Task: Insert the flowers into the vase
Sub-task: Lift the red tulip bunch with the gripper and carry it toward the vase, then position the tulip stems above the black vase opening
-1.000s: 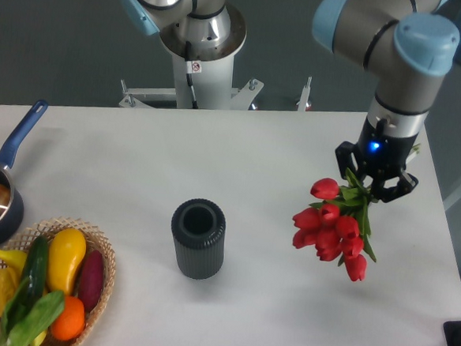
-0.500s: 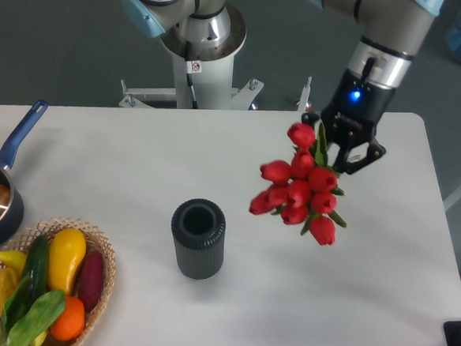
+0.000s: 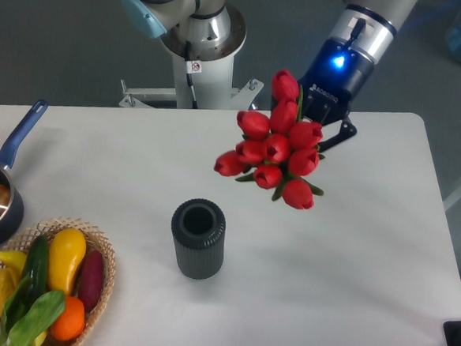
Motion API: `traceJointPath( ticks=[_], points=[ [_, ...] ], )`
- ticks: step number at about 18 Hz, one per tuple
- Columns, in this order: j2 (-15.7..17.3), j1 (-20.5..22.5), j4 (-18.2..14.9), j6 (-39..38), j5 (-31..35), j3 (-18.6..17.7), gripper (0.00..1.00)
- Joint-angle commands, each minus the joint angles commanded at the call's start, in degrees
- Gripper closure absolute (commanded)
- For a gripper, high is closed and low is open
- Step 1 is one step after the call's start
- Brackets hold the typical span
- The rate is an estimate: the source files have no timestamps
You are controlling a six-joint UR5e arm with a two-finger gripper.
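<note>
The flowers, a bunch of red tulips with green leaves, hang in the air above the table with their heads toward the camera. My gripper is shut on their stems, which the blooms hide. The vase, dark grey and ribbed with a round open mouth, stands upright on the white table, below and to the left of the bunch, apart from it.
A wicker basket of vegetables and fruit sits at the front left corner. A blue-handled saucepan stands at the left edge. The arm's base rises behind the table.
The gripper has carried the flowers up and to the left, from over the table's right side toward the middle, closer to the vase. The vase has not moved.
</note>
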Motion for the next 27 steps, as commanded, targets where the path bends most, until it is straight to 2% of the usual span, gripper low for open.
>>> traceJointPath(
  ticks=[4, 7, 11, 15, 18, 20, 27],
  points=[
    [1.15, 0.00, 0.00, -0.53, -4.38, -1.06, 1.00],
    [1.41, -0.44, 0.09, 0.08, -10.35, -1.93, 1.00],
    [0.18, -0.88, 5.53, 0.70, -15.65, -4.13, 1.00],
    [-2.53, -1.14, 5.89, 3.76, -19.50, -4.22, 1.00],
    [-5.26, -3.07, 5.98, 9.12, -20.39, -4.75, 1.00],
    [-6.32, -3.60, 5.89, 9.05, -20.48, -4.75, 1.00],
    [-6.24, -5.62, 5.98, 9.40, -21.27, -5.54, 1.00]
  ],
)
